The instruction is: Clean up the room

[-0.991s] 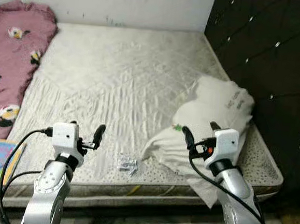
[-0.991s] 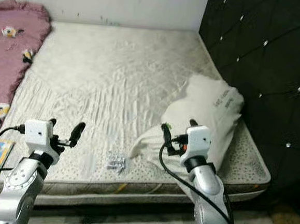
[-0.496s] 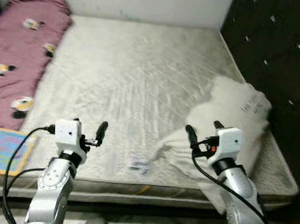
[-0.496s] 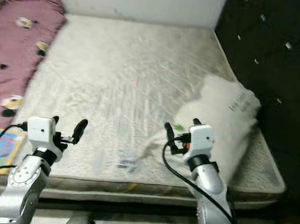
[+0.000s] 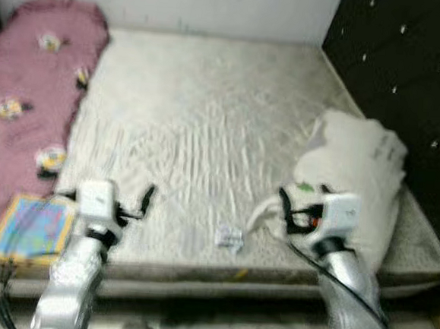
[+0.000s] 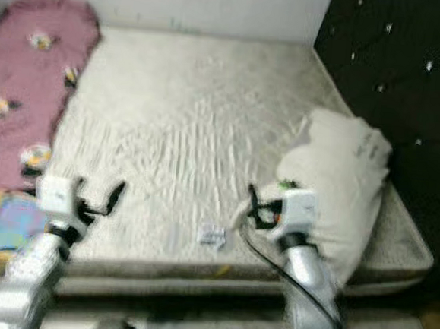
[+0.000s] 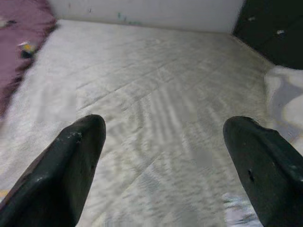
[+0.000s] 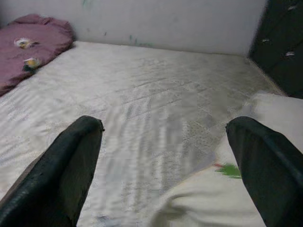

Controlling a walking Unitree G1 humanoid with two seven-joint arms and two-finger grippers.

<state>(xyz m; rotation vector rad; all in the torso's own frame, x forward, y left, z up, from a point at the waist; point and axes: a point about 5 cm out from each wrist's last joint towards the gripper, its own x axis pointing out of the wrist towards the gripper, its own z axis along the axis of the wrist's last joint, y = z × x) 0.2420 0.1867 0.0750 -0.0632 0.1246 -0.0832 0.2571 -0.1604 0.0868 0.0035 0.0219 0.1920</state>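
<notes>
**Both pincers wide and empty above the near edge of the bed**

Since the earlier pictures our whole view has shifted and blurred, so the camera has moved; the things on the bed lie as they did, and both arms stay raised before us.

In the left eye view the pale mattress point(image 5: 207, 133) takes up the middle of the frame. The pink blanket point(image 5: 27, 96) with small cartoon prints runs down the left side. A colourful book point(image 5: 30, 230) lies at the lower left, on the mattress edge just below the blanket. A crumpled white bag point(image 5: 352, 175) sits at the right, against the dark tufted headboard point(image 5: 409, 80). A small scrap of wrapper point(image 5: 229, 238) lies at lower centre, near the front edge of the bed, between the two arms. Our left pincer point(image 5: 125, 203) is at the lower left, fingers spread wide, holding nothing. Our right pincer point(image 5: 302, 205) is at the lower right, just in front of the bag, also spread wide and empty.

In the right eye view we see the same scene, a little offset.

In the left wrist view two black fingers point(image 7: 71, 165) stand far apart over the quilted mattress, with the blanket at the upper left.

In the right wrist view the fingers point(image 8: 71, 165) again stand wide, with the bag's white fold at the lower right.
</notes>
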